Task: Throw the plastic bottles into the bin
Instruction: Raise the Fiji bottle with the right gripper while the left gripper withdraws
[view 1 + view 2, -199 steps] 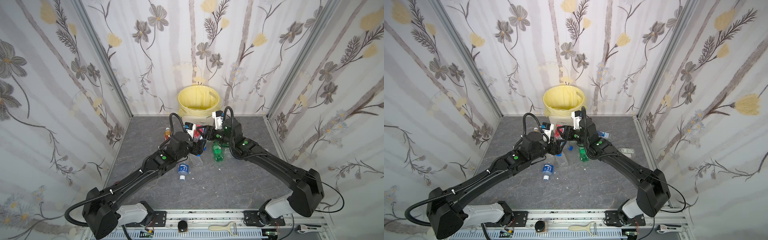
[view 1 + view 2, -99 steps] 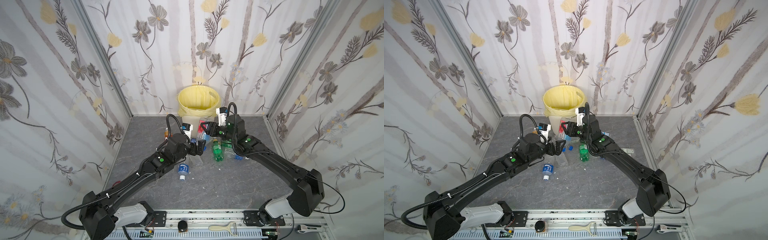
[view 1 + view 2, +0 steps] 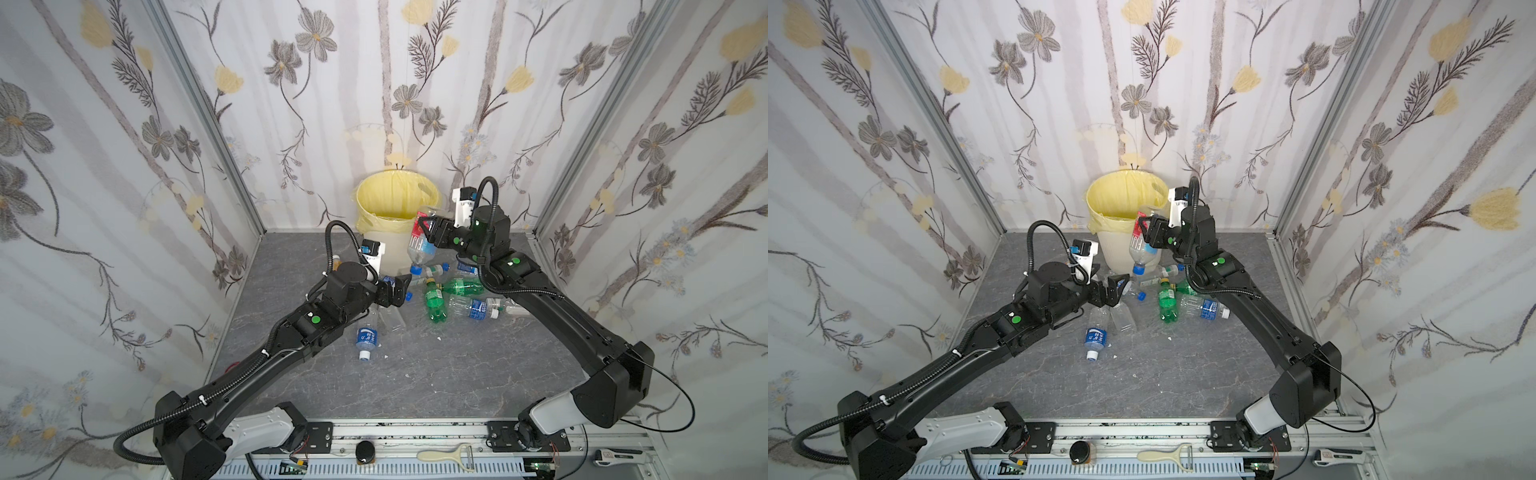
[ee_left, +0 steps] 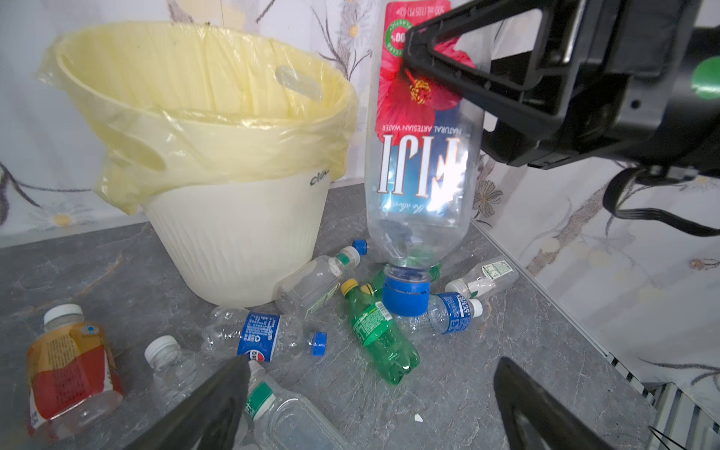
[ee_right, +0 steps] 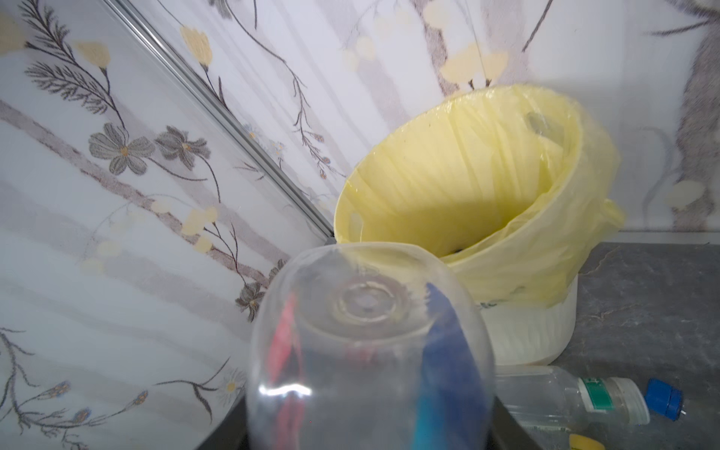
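- Across the enclosure floor, the grey bench carries the bin and a scatter of plastic bottles toward the back wall.
- At the back stands the bin, upright, with a pale yellow bag folded over its rim.
- The right pincer grips a clear flower-label bottle by its upper part. The bottle hangs upside down with its blue cap downward, in the air just beside the bin's rim and outside the opening, above the lying bottles.
- The left pincer has its jaws spread wide and holds nothing, low over the bottles in front of the bin.
- An orange-red bottle sits on the bench near the bin's foot, on the side away from the held one.
- Two green bottles lie among clear ones below the held bottle.
- A blue-label bottle lies apart, beside the left arm.
- A small blue cap lies near the bin's foot.
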Motion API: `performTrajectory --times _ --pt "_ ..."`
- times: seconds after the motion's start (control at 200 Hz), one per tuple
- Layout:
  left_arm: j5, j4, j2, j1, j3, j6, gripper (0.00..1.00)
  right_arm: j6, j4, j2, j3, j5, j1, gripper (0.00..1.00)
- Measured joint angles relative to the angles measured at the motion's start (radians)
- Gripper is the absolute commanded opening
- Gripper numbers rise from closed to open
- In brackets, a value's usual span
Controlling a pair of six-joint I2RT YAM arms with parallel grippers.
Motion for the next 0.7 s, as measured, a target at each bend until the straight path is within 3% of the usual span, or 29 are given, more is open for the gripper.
performTrajectory --times 0.485,0.704 --pt "-0.045 -0.006 0.098 0.0 0.317 0.146 1.0 -0.071 -0.004 -0.019 0.352 0.077 -0.088 0.58" --pt "-0.053 0.002 0.124 -0.001 0.372 0.172 1.0 -0.147 0.176 -0.121 0.371 0.166 -0.091 0.57"
